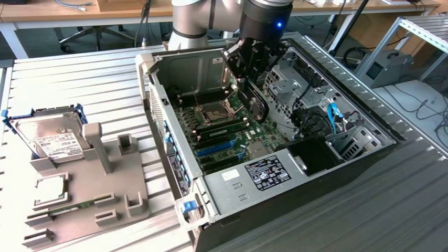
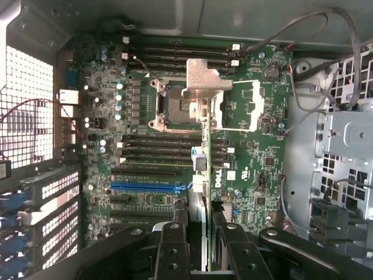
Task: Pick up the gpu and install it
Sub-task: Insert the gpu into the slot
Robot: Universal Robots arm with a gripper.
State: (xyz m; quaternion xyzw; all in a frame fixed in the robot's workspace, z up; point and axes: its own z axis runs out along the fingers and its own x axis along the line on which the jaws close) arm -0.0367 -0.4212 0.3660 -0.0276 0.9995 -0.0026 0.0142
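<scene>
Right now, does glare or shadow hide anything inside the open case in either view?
Exterior view: even room light, no strong glare; the gpu under the end effector reads as a dark shape over the motherboard. Wrist view: the gpu's silver bracket catches light and looks pale, the motherboard is evenly lit, the end effector's fingers sit in shadow.

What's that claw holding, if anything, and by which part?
The gpu, pinched across its flat faces at its upper edge, above the open computer case.
</scene>
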